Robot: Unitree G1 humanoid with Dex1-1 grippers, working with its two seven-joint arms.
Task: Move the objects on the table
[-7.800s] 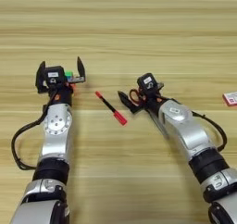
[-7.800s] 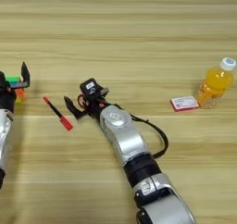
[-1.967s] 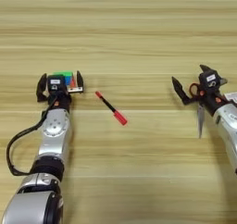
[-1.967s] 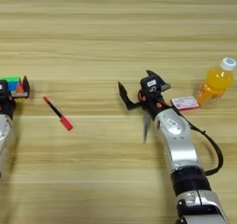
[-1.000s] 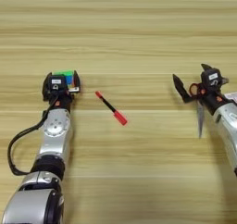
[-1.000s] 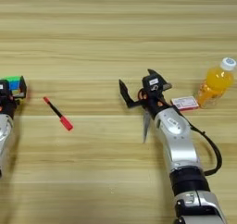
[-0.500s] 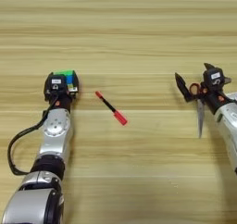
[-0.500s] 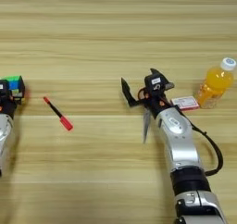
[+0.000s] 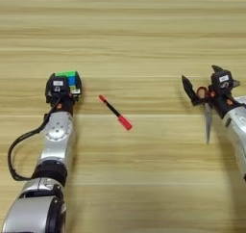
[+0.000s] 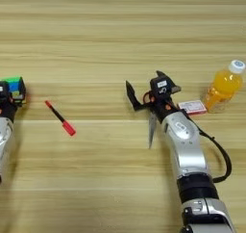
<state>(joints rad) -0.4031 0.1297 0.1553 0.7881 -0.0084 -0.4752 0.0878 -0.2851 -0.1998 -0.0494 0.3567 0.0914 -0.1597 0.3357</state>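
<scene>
The multicoloured puzzle cube [image 9: 70,78], green face up, sits at the left of the wooden table [image 9: 125,30]. My left gripper [image 9: 62,86] is shut on it, a black finger against each side. The thin black pen with a red cap [image 9: 116,113] lies slanted at the middle, apart from both grippers. The red-handled scissors [image 10: 151,126] lie at the right with their silver blades pointing toward me. My right gripper [image 10: 145,86] stands open over the handles [image 9: 202,92], its fingers spread wide.
A small red and white card [image 10: 192,107] lies just right of my right gripper. An orange juice bottle [image 10: 223,87] stands beyond it near the right edge.
The scissors went with my right gripper from beside the pen to the right side, where it has opened. My left gripper's fingers have drawn in against the cube.
</scene>
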